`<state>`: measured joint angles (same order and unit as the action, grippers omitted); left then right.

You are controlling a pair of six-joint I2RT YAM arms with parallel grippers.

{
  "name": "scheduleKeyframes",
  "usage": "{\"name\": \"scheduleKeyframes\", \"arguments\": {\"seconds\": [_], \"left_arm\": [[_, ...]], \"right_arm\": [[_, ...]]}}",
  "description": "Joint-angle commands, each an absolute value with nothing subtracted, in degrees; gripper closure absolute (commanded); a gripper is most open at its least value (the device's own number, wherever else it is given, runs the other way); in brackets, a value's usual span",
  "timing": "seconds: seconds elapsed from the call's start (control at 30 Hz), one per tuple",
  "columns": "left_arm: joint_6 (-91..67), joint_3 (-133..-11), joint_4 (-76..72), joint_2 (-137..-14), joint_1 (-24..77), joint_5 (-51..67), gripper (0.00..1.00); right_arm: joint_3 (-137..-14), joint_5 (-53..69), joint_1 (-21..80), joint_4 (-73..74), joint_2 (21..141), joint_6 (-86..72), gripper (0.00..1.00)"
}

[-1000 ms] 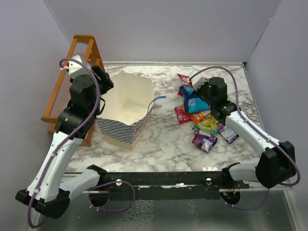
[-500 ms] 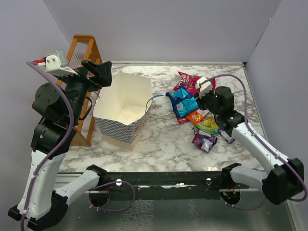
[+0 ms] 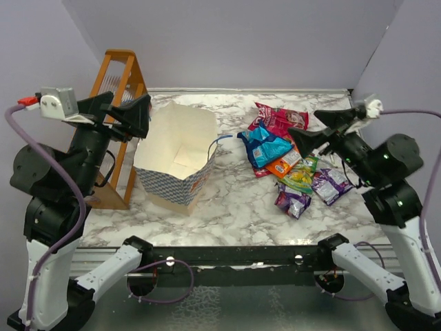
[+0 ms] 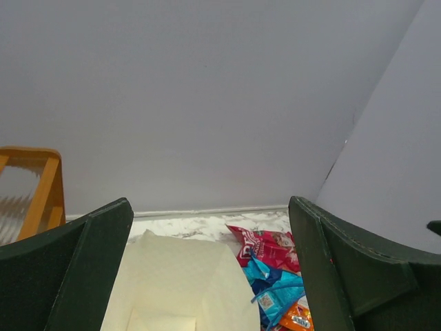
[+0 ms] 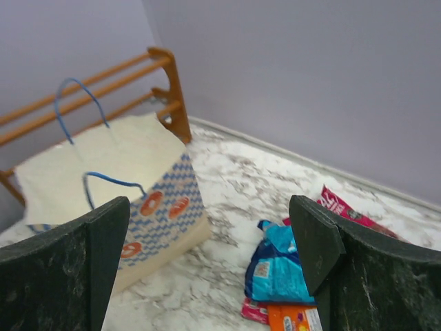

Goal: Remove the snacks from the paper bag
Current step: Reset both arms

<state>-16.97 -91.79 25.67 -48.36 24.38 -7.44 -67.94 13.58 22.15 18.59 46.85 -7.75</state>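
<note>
Both arms have pulled back, left gripper [image 3: 127,116] and right gripper [image 3: 319,129] now released and empty. The snacks [image 3: 286,162] lie heaped on the bench [image 3: 234,200] beside the seemingly emptied paper bag [image 3: 176,162].

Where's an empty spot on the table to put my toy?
The biggest bare patch is up front, between the paper bag, the snacks and the near edge of the table. A narrower gap runs between bag and snacks. Another strip lies along the back wall. It's crowded on the right, where the snacks pile up, and by the rack.
</note>
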Motion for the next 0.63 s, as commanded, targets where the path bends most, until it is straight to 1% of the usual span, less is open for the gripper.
{"name": "scheduleKeyframes", "arguments": {"seconds": [0.0, 0.2, 0.33, 0.53, 0.6], "left_arm": [[-10.93, -92.84, 23.66, -44.71, 24.17, -6.0, 0.0], [-6.82, -91.35, 23.88, -40.99, 24.41, -9.48, 0.0], [-6.31, -89.7, 22.79, -39.3, 24.61, -11.68, 0.01], [-6.86, -89.95, 22.76, -39.64, 24.7, -11.06, 0.01], [-7.33, -90.07, 22.71, -39.86, 24.72, -11.04, 0.0]], "right_arm": [[-72.35, 16.53, 22.06, 22.85, 39.69, -14.79, 0.01], [-74.73, 13.5, 22.1, 21.33, 32.86, -14.67, 0.01], [-76.56, 4.91, 22.1, 23.83, 31.79, -16.83, 0.01], [-76.07, -1.78, 22.14, 23.94, 31.12, -18.65, 0.01], [-77.31, -6.36, 22.06, 26.25, 32.28, -20.54, 0.01]]}}
